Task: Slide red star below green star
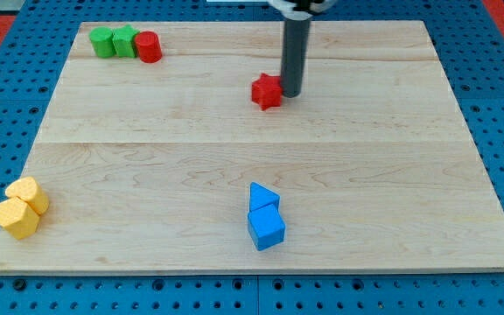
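Note:
The red star (268,91) lies on the wooden board above its middle. My tip (290,94) stands right against the star's right side, touching or nearly touching it. The green star (104,42) sits at the board's top left corner, far to the left of the red star. A green cylinder (126,41) is pressed against the green star's left side, and a red cylinder (149,46) stands against the star's right side.
A blue triangle (262,197) and a blue cube (267,227) sit together near the bottom middle. Two yellow blocks (20,207) sit at the bottom left corner. The board's edge (252,267) drops to a blue pegboard.

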You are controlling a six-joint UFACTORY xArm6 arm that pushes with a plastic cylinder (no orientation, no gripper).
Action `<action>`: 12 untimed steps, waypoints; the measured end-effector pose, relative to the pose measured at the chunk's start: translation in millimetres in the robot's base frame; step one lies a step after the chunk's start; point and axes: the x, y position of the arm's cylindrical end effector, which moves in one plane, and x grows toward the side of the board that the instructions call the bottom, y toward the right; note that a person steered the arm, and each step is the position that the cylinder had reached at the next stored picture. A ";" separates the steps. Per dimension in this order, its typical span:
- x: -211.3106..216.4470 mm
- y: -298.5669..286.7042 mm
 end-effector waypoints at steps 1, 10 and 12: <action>0.0 -45.1; -1.5 -147.6; -11.4 -147.0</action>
